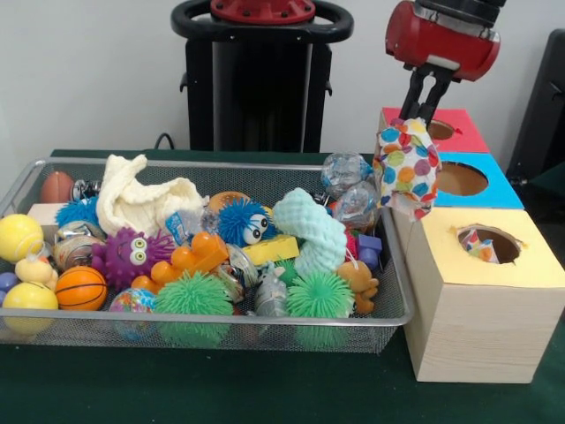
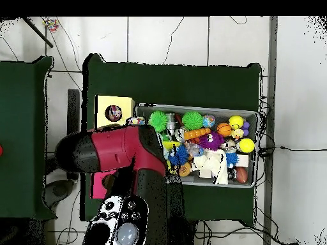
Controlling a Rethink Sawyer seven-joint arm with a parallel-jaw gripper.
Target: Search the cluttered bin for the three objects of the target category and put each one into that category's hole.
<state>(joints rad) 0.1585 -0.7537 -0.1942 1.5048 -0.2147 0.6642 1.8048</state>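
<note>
The gripper hangs above the row of boxes, its 2 dark fingers closed on the top of a polka-dot cloth. The cloth droops straight down from the jaws, clear of the bin and just off its end wall, with its lower edge at about the height of the yellow box's top.

Below and in front of the jaws stands the yellow box, and a second piece of polka-dot cloth shows inside its round hole. Directly beside the jaws, level with the hanging cloth, is the blue box with its own hole, and behind them the red box.

To the other side of the jaws and lower down, the bin is full of toys: a white cloth, a mint cloth, a blue fuzzy ball with eyes, a purple spiky ball, 2 green spiky balls, an orange toy, a small basketball and yellow balls at the far end.

From overhead the red arm covers the gripper and most of the boxes; only the yellow box shows clear, with the patterned cloth in its hole, and the bin lies beyond the arm.
</note>
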